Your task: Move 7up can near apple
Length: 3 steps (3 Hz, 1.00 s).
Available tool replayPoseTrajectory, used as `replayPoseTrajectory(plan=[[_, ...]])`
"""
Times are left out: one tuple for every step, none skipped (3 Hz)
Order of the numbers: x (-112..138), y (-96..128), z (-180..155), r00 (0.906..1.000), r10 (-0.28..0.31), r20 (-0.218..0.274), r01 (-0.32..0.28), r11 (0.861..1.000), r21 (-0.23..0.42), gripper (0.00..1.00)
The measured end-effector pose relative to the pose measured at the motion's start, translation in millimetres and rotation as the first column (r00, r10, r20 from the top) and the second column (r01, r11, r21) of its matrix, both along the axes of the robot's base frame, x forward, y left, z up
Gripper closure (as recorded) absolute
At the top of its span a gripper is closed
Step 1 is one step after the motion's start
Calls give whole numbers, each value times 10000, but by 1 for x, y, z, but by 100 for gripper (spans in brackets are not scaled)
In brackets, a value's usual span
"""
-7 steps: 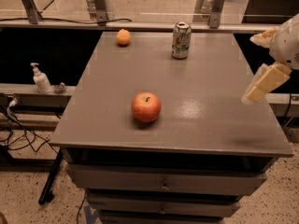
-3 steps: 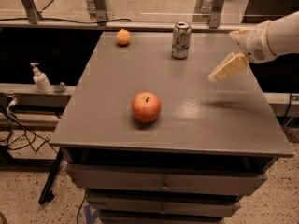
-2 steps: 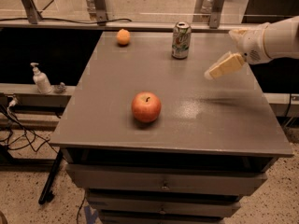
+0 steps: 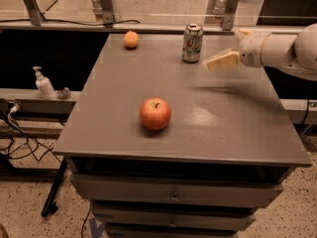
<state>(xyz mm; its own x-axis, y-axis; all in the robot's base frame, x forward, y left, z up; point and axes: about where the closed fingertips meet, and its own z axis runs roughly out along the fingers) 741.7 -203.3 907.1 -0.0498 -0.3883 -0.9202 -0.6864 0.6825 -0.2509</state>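
The silver-white, green-marked 7up can (image 4: pixel 192 42) stands upright by the grey table's (image 4: pixel 237 133) far edge, just left of my cream gripper (image 4: pixel 223 61), which is wide open. The round red apple (image 4: pixel 155 113) sits well nearer and left, bare tabletop between.

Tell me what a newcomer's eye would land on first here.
The red apple sits alone near the middle of the grey table. At the back edge stands the 7up can, with the robot's cream claw hovering close beside it, on the picture's right. A small orange lies at the back left corner.
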Motion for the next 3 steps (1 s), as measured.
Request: replayPoseTrajectory(plan=[[31, 13, -4, 9994, 197, 281, -224, 9949, 980, 0], [59, 26, -9, 9980, 500, 398, -553, 9878, 1457, 0], [77, 38, -13, 9966, 747, 337, -794, 9822, 1705, 0]])
